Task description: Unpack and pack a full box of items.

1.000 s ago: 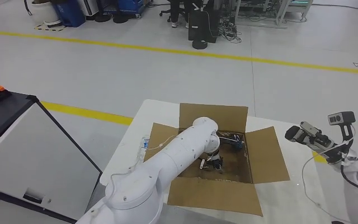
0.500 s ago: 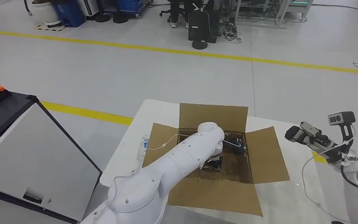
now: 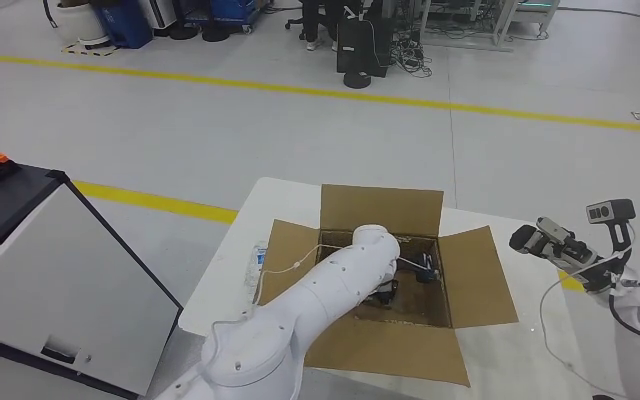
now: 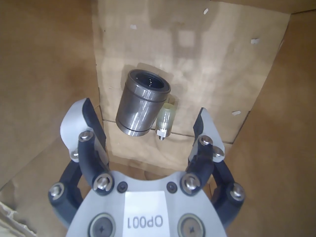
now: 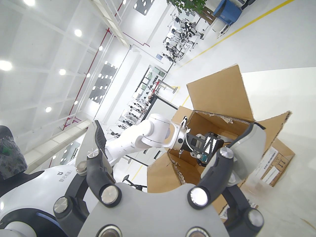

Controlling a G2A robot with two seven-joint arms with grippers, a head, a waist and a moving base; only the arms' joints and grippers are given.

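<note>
The left fingers (image 4: 92, 124) stand wide apart and hold nothing, low inside the cardboard box (image 4: 49, 75). Between and just beyond them, in the middle of the left wrist frame, a steel sleeve (image 4: 142, 102) lies on the box floor. It is a short, smooth, shiny cylinder with a dark bore and a thin groove near each end. Right against its side lies a small fitting (image 4: 166, 120), a pale translucent cap over a metal hex and stub. A few white flecks dot the brown floor, and the walls are plain brown board.

In the top view the box (image 3: 480, 275) sits in the lower middle of the frame on a white table (image 3: 245, 235), with all four flaps folded outward.

The right fingers (image 5: 255, 139) are spread too and empty, held off to the side of the box.

Compared with a second ago, the left arm's round joint sits slightly lower in the top frame and the arm has swung a little rightward. The box lies where it was.
</note>
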